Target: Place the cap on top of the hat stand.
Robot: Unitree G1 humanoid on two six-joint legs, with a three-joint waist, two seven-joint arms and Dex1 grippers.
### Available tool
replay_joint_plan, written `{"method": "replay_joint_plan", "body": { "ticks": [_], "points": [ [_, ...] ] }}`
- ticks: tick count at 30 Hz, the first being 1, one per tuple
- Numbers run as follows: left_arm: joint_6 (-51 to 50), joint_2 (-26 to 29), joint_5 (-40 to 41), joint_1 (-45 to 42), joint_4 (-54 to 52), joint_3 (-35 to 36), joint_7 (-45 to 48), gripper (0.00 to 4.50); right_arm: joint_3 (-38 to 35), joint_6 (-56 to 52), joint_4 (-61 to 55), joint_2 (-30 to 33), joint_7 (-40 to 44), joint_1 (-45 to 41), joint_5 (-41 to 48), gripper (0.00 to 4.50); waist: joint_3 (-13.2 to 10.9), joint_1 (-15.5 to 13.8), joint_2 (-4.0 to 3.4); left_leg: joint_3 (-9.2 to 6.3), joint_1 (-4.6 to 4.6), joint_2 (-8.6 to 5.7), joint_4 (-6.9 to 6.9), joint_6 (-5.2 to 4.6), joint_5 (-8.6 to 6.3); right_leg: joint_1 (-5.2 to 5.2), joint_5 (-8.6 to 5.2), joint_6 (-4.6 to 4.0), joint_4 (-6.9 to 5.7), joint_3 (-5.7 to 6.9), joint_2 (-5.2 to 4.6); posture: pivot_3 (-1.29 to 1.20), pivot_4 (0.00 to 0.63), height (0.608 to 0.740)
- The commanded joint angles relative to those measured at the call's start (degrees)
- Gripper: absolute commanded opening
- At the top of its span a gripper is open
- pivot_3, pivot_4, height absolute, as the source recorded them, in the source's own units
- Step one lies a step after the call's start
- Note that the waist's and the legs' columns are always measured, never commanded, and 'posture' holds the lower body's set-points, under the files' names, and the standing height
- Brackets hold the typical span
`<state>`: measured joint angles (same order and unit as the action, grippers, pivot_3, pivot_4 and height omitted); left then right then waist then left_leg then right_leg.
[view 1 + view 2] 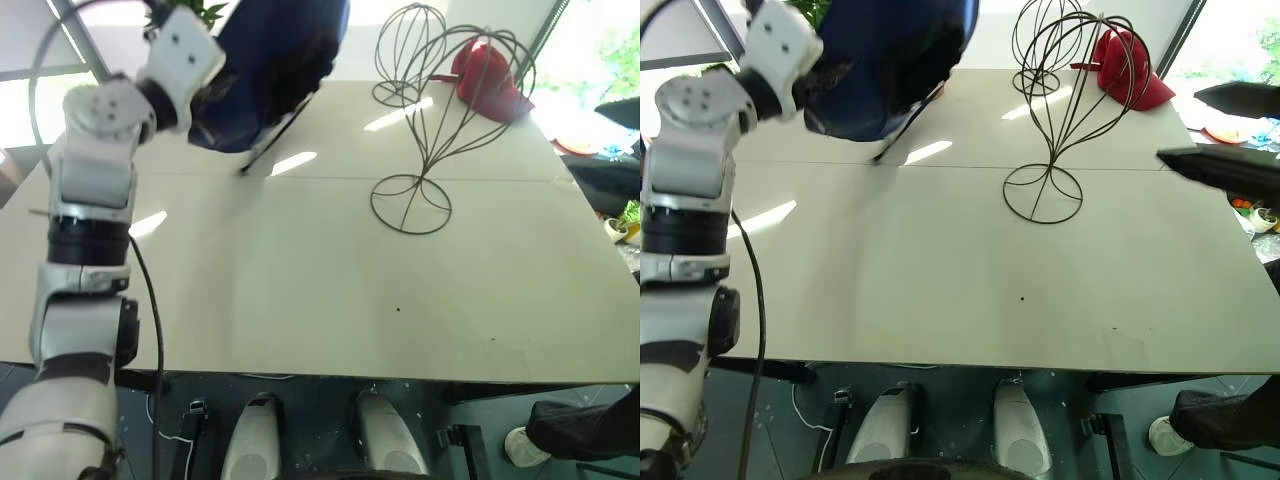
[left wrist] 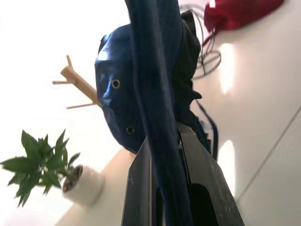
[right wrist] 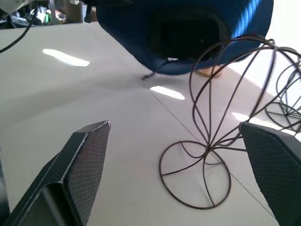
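**Cap lifted clear of table, clamped in left gripper; stand unoccupied**

Surface: pale, matte table (image 1: 300,290) made of two panels, with a seam running across its width. Bright window glare patches lie on the far half. Dark floor shows below the near edge. A person's shoe (image 1: 524,446) sits at the near right corner. A small potted plant (image 2: 44,172) stands off beyond the far left corner, next to a wooden pegged rack (image 2: 77,84).

Edges and free room: the near edge of the table is bare. The hat stand (image 1: 440,130) stands right of centre, ring base flat on the table just on the near side of the seam, its head cage leaning toward the right. A smaller wire stand (image 1: 405,55) stands behind it near the far edge, with a red cap (image 1: 490,80) lying just beside it. Open tabletop lies between the cap and the hat stand.

Tools: left gripper (image 2: 174,155) is clamped together on the brim of the cap (image 1: 275,70); the navy fabric passes between its black fingers (image 2: 138,188). The cap hangs in the air above the far left part of the table, well apart from the hat stand, cord dangling. Right gripper (image 3: 176,141) has fingers wide apart, holding nothing, aimed at the hat stand's base.
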<state>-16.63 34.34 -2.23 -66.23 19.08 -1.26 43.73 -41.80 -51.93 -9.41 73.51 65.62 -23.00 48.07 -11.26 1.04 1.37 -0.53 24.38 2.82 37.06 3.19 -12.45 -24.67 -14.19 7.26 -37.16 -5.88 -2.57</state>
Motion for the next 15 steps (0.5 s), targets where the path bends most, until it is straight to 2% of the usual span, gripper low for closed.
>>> {"method": "replay_joint_plan", "body": {
  "ticks": [1, 9, 11, 15],
  "points": [
    [3.88, -2.43, 0.9, -7.86, 4.1, -0.23, -0.89, 0.02, -4.62, 1.31, 2.21, 2.08, -0.32, -0.59, -1.46, 4.5, 0.0, 0.11, -0.01, 0.0, 0.0, 0.0, 0.0, -0.01, -0.01, 0.0, 0.0, 0.0, 0.01, 0.0, 0.0, 0.0, 0.15, 0.74],
    [17.84, -11.02, 0.36, -17.89, 8.99, -2.28, -3.28, 0.02, -12.62, 0.32, 3.56, 2.06, 1.27, 5.14, -6.13, 4.5, -0.01, 0.04, -0.02, 0.0, 0.03, -0.01, -0.03, -0.06, -0.04, -0.01, -0.04, 0.06, 0.07, 0.0, -0.01, 0.0, 0.15, 0.74],
    [24.28, -11.5, -1.89, -18.05, 8.67, -3.66, -4.73, 0.02, -14.44, -0.64, 2.87, 1.46, 1.05, 6.43, -6.14, 4.5, -0.01, 0.25, -0.06, 0.01, 0.01, -0.01, -0.03, -0.07, -0.04, -0.01, -0.04, 0.06, 0.07, -0.03, 0.0, 0.0, 0.15, 0.74],
    [40.17, -9.88, -9.47, -12.19, 5.08, -9.94, -5.94, 0.02, -18.44, -2.67, 0.4, -0.13, 0.39, 9.11, -5.96, 4.5, 0.06, 0.33, -0.18, 0.01, -0.06, -0.01, -0.09, -0.08, -0.05, 0.0, -0.04, 0.07, 0.06, -0.06, 0.01, 0.0, 0.15, 0.74]
  ]
}}
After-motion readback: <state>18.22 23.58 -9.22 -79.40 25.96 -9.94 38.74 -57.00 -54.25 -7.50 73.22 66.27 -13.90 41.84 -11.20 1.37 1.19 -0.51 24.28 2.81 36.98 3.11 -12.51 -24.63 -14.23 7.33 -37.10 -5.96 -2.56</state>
